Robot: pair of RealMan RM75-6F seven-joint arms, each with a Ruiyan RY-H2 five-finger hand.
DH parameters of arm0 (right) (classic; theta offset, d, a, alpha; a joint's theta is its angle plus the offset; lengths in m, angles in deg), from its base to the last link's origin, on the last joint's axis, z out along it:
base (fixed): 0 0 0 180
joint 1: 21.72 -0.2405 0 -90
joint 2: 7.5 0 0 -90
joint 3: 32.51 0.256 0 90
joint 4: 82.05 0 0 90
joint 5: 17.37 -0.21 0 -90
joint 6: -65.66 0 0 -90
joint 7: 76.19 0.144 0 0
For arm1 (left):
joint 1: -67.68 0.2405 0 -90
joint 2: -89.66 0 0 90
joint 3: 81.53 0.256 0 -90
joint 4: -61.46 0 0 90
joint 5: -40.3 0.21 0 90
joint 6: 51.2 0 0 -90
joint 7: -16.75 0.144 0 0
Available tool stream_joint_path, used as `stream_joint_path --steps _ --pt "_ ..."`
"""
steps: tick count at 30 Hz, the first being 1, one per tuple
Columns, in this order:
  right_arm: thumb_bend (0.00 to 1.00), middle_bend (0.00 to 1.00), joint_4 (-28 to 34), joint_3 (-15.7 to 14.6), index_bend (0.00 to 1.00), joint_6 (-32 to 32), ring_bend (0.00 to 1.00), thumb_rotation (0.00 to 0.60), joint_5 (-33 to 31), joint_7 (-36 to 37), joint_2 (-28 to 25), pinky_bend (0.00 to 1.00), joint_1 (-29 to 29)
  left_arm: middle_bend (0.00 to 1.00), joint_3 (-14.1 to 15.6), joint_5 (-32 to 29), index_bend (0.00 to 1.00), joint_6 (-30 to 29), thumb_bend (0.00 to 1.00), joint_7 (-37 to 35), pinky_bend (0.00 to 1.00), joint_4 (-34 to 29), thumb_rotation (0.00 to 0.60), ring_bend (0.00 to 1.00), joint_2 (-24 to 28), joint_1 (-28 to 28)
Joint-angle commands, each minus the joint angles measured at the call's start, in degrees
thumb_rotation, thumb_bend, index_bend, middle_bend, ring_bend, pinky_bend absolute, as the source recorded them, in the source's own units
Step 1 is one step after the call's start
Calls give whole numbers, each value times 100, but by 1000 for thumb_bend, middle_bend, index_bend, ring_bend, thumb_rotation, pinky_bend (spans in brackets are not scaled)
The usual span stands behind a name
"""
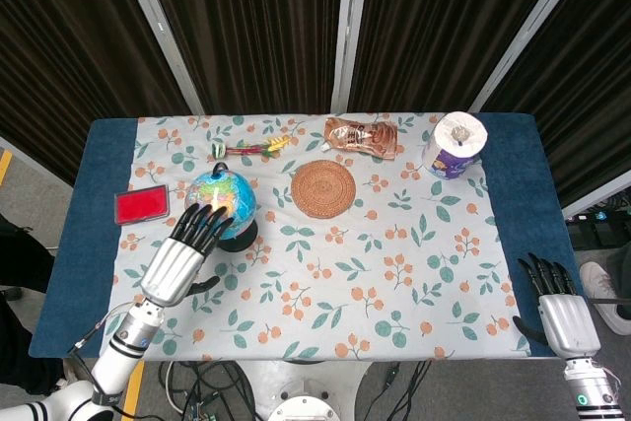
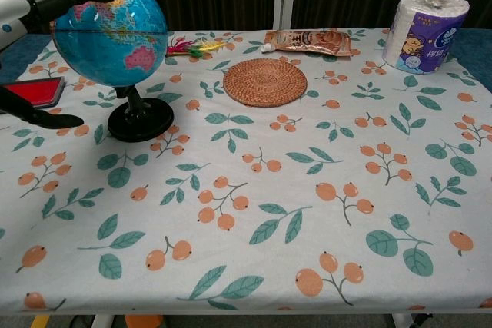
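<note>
Dark curtains back the floral-clothed worktop [image 1: 414,273]. Left hand [image 1: 184,255], fingers spread and holding nothing, hovers at the blue desk globe on its black stand [image 2: 111,28]. Risk: a sideways knock could tip the top-heavy globe; right hand [image 1: 554,305], empty with fingers apart, sits well away from the globe.

The head view looks steeply down from high above the near edge, taking in the whole tabletop [image 1: 552,194]. The chest view sits low and close, facing the curtains. Both share the globe [image 1: 223,201] and mat [image 1: 322,187].
</note>
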Motion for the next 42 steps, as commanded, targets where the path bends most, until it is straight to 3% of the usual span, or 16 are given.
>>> stream_joint_path --steps 1,20,24,30,34,42 --pt "136 0 5 4 0 -6 0 600 -3 -1 -6 0 2 0 -2 -49 30 -22 0 -24 0 26 600 0 3 20" --pt "137 0 114 11 0 -53 0 600 37 -87 -47 0 -2 0 24 -1020 30 -362 0 -299 0 239 600 0 274 660" --pt "136 0 128 12 0 -61 0 600 37 -97 -54 0 2 0 -24 -823 30 -619 0 -387 0 214 600 0 309 695" --pt "136 0 112 6 0 -36 0 600 33 -90 -37 0 -4 0 78 -22 30 -897 0 -524 0 244 600 0 290 549" --pt "136 0 93 3 0 -26 0 600 27 -80 -29 0 -4 0 132 265 30 -783 0 -494 0 195 600 0 248 385" --pt "136 0 49 1 0 2 0 600 5 -41 -14 0 -4 0 104 267 30 -340 0 -308 0 72 600 0 101 108"
